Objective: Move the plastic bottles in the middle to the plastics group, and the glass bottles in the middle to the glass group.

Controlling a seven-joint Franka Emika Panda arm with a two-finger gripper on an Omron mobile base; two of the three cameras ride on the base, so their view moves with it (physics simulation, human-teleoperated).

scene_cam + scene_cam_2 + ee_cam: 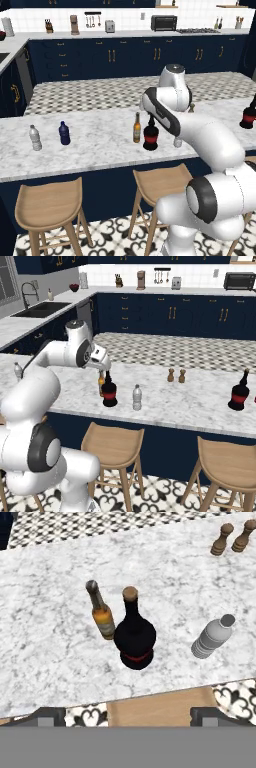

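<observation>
Hand view, mid-counter (50, 637) stock: black bottle (134, 637) centred under our gripper (127, 717), amber bottle (101, 617) just beside it, water bottle (212, 638) apart. Jaws spread, holding nothing. We judge all three unsorted; next: descend onto the black bottle's neck.

The kitchen has dark blue cabinets (125, 57) under a white tiled wall (130, 19). A marble counter (90, 145) stands over wooden stools (50, 205). The floor (115, 235) has black and white patterned tiles. A sink (42, 308) is at the left.
</observation>
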